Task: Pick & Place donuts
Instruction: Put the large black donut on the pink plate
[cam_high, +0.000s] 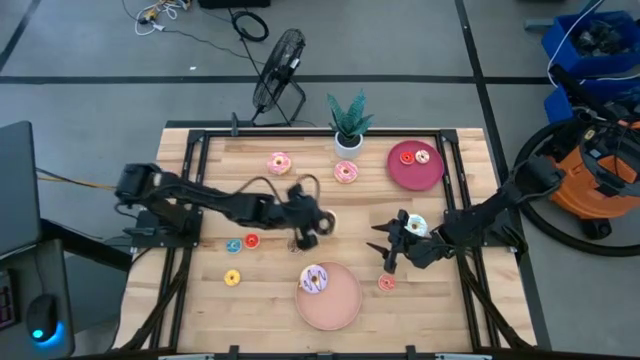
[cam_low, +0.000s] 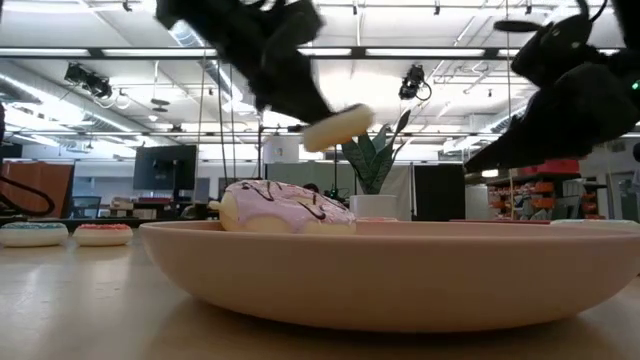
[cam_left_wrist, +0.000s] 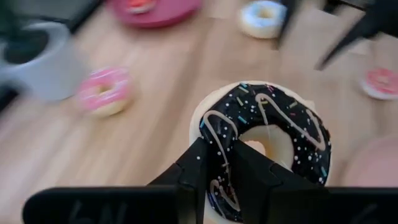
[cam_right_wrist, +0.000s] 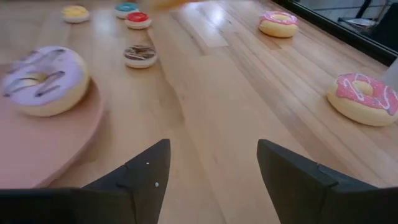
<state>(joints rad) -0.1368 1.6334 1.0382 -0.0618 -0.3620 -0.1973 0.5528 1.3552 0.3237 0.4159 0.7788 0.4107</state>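
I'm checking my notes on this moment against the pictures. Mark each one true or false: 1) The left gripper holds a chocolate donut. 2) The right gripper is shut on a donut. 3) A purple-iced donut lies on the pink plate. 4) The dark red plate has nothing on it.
1) True: the left gripper is shut on the chocolate donut, lifted off the table.
2) False: the right gripper is open and holds nothing.
3) True: the purple-iced donut lies on the pink plate.
4) False: two small donuts lie on the dark red plate.
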